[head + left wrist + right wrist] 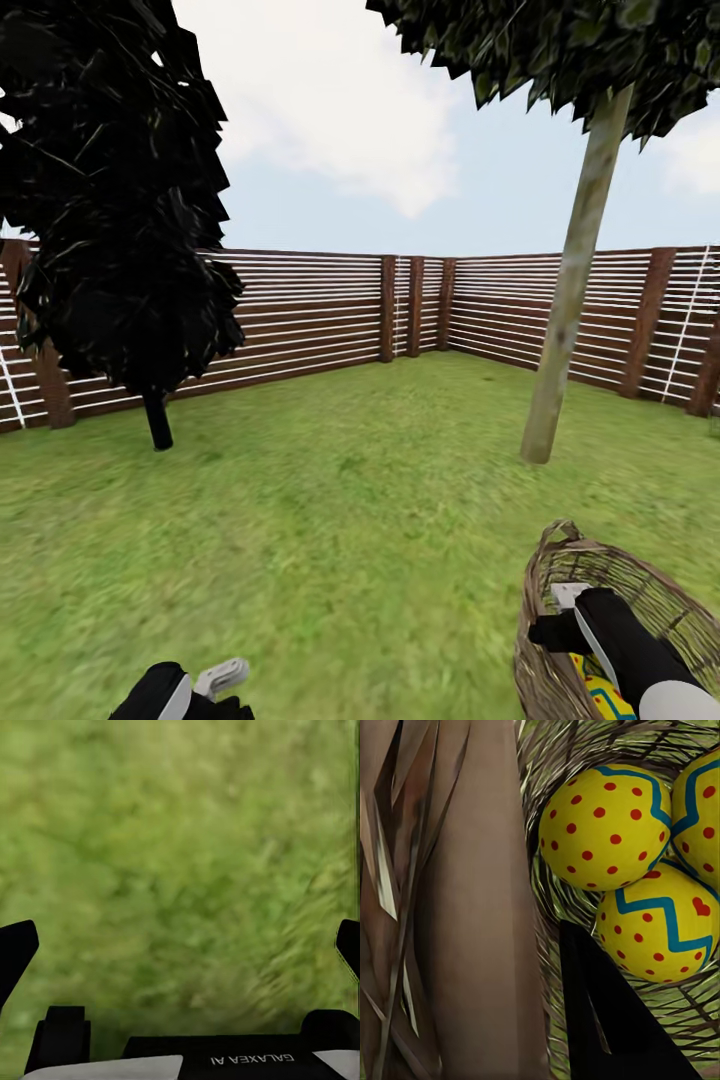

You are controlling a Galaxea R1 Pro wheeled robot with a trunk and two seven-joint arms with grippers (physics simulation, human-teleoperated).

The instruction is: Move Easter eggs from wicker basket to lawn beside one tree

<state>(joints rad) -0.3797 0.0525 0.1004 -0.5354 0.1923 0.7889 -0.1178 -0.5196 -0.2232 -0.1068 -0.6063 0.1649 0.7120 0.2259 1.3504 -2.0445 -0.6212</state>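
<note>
Reaching into the wicker basket [640, 600] for the first egg

The right pincer [607, 1020] is dipping inside — whether spread or closed, I cannot tell. All three Easter eggs [604, 825] are lying in it; next, closing on one. The left pincer [180, 945] is hanging open over the lawn [330, 540]. One pale-trunked tree [575, 280] is standing near.

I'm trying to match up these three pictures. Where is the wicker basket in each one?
Head view: wicker basket at lower right, right arm reaching into it.
Left wrist view: basket not in it, just lawn.
Right wrist view: its weave surrounds three Easter eggs.
Shared landmark: the eggs inside.
</note>
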